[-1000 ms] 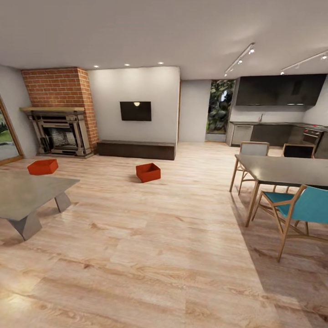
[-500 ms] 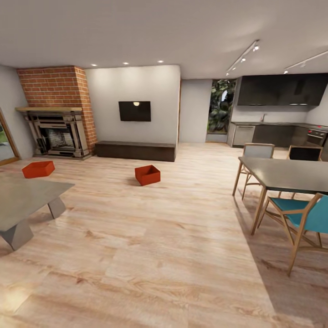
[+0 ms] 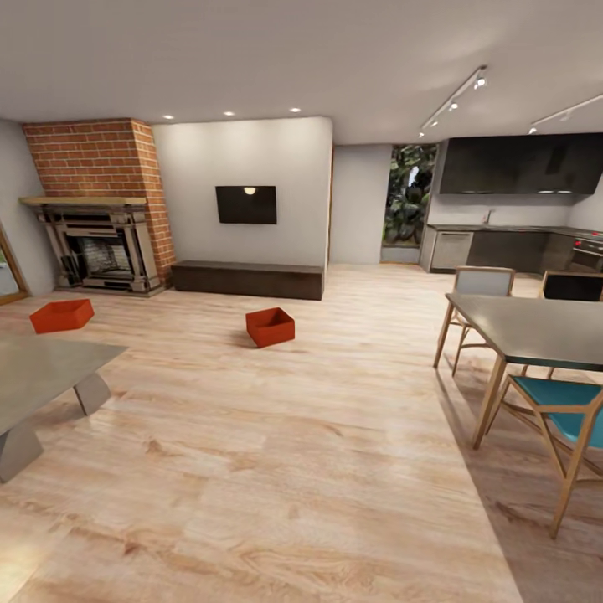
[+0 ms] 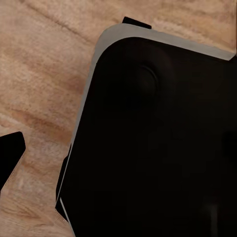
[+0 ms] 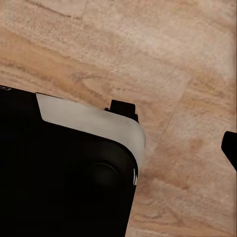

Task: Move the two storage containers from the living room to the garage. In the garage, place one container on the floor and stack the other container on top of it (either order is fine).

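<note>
Two orange-red storage containers rest on the living room's light wood planks. One container (image 3: pixel 270 326) sits mid-floor in front of the dark low bench. The other container (image 3: pixel 61 315) lies far left, before the brick fireplace. Both stand open-topped and apart from each other. In the left wrist view a single dark fingertip (image 4: pixel 9 154) juts in beside my black base body (image 4: pixel 158 148), above the planks. The right wrist view likewise has one dark fingertip (image 5: pixel 230 146) beside the base (image 5: pixel 59 177). Nothing is held in either. The garage is out of view.
A grey low table (image 3: pixel 33 377) stands at near left. A dark dining table (image 3: pixel 536 327) with wood chairs, one teal (image 3: pixel 565 414), stands at right. The fireplace (image 3: pixel 96 213), wall TV (image 3: pixel 246 204) and bench (image 3: pixel 247 278) line the far wall. The kitchen (image 3: pixel 511 226) lies far right.
The whole view has shifted as the camera moved forward: the low table slid toward the left edge, the dining table toward the right. The containers have not moved on the floor.
</note>
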Controlling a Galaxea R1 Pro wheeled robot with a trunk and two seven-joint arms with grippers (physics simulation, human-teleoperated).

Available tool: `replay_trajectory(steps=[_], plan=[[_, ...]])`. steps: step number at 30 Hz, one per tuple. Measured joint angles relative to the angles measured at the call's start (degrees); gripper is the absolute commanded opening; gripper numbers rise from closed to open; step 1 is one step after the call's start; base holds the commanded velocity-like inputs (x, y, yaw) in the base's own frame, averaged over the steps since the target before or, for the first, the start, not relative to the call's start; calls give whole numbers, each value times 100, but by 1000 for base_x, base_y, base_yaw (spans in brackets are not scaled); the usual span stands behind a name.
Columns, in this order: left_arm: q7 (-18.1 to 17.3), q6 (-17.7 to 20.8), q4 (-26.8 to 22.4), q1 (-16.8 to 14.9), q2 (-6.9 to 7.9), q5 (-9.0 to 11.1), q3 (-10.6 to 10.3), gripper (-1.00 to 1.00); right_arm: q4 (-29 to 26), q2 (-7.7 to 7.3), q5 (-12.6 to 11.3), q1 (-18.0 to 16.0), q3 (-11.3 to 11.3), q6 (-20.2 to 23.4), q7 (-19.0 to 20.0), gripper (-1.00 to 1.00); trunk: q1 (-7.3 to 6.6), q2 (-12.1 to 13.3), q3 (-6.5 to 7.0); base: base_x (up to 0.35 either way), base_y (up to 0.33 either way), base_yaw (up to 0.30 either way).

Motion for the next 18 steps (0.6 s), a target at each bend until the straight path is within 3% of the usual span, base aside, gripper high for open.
replay_trajectory(steps=[18], plan=[[1, -62, -2, 0, 7, -9, -1, 100, 0, 6, 7, 0, 3, -17, 0, 100, 0, 0, 0, 333, 0, 0]])
